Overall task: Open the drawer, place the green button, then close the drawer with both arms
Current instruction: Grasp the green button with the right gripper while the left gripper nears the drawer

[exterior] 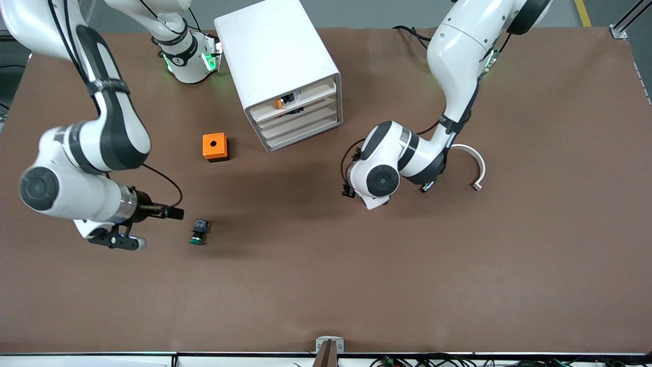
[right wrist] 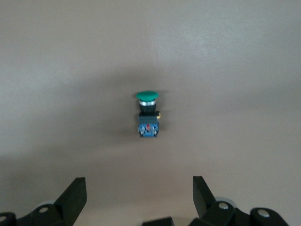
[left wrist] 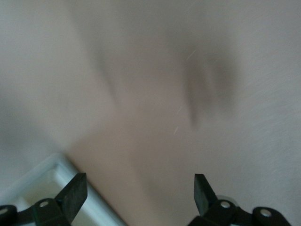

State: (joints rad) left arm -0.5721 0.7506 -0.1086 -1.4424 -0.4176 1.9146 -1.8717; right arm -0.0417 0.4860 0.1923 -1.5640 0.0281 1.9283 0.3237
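Observation:
The white cabinet stands at the back middle of the table. Its drawer, the second tier of four, sits flush with the others. The green-capped button lies on its side on the brown table, nearer to the front camera than the cabinet. Beside the button, toward the right arm's end, my right gripper hangs open and empty. In the right wrist view the button lies ahead of the spread fingers. My left gripper is open and empty over bare table by a white cabinet edge. The left wrist hides it from the front.
An orange box with a round hole stands between the button and the cabinet. An orange-capped button shows in the top tier. A white curved strip lies toward the left arm's end, beside the left forearm.

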